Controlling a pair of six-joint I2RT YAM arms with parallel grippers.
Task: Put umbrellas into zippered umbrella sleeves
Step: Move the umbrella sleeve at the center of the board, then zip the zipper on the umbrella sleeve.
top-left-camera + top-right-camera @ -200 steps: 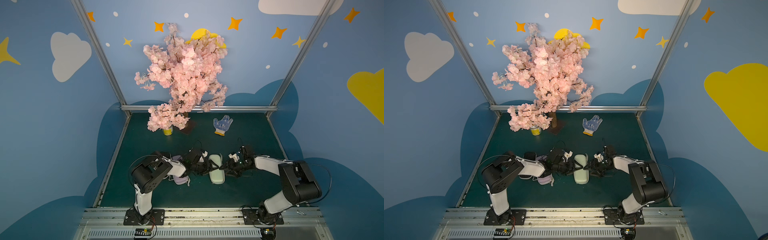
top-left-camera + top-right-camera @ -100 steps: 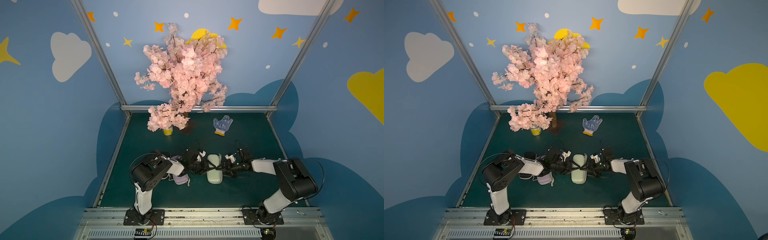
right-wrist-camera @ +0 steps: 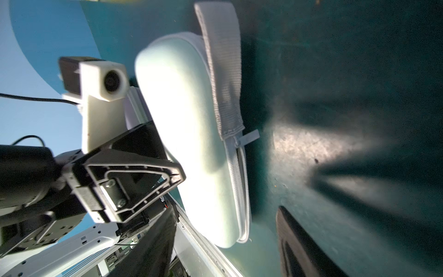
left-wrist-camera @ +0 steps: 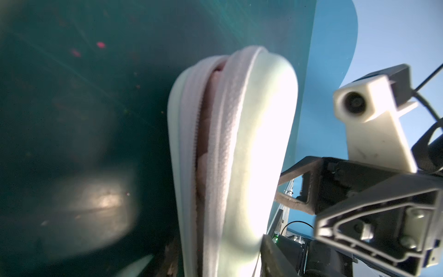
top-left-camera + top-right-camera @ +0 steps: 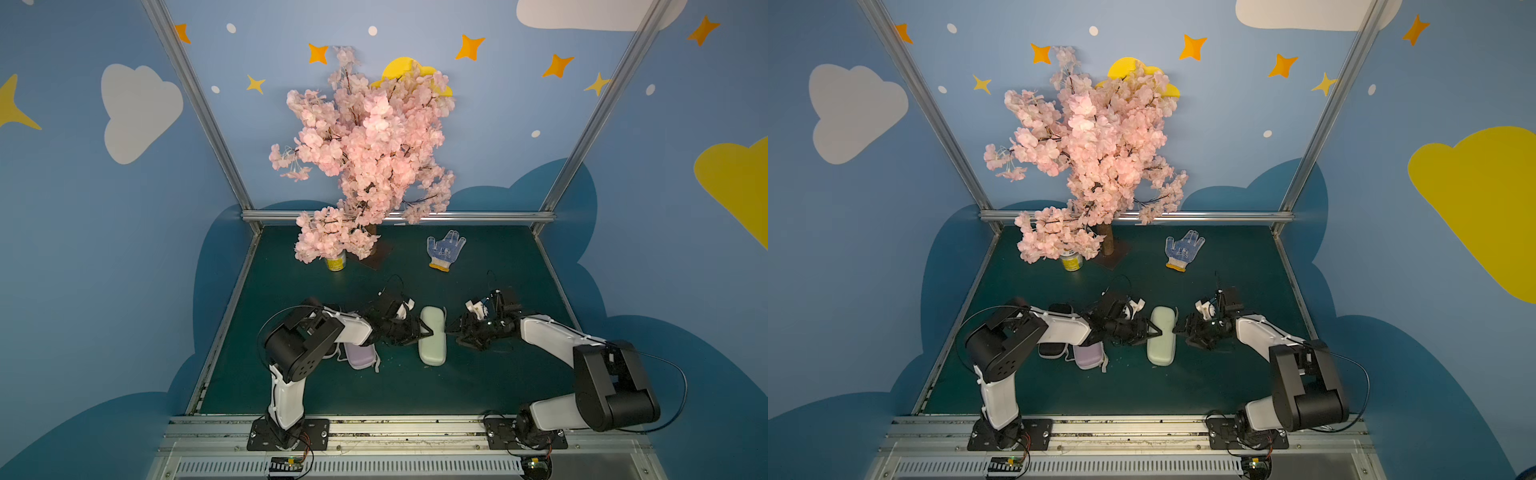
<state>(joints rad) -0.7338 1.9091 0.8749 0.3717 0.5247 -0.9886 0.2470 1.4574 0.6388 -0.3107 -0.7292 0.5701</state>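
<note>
The off-white sleeve (image 5: 432,338) (image 5: 1162,340) lies mid-table between both grippers. Its zip is partly undone on one long side, and a pale pink umbrella (image 4: 206,120) shows through the gap. My left gripper (image 5: 424,332) (image 4: 218,251) is part open at the sleeve's edge, one finger (image 4: 271,254) over the top shell. My right gripper (image 5: 451,330) (image 3: 226,213) stands open around the other side without touching it, near the zip pull (image 3: 249,138). A lavender sleeve (image 5: 359,355) and a black sleeve (image 5: 1054,309) lie under my left arm.
A pink blossom tree (image 5: 365,158) with a yellow can (image 5: 336,262) at its foot stands at the back. A white-and-blue dotted glove (image 5: 445,249) lies back right. A metal rail (image 5: 374,428) borders the table's front edge, with blue walls on the other sides.
My left gripper has closed in on the off-white sleeve and stayed there. My right gripper's jaws have widened and its arm shifted slightly. The sleeve has barely moved.
</note>
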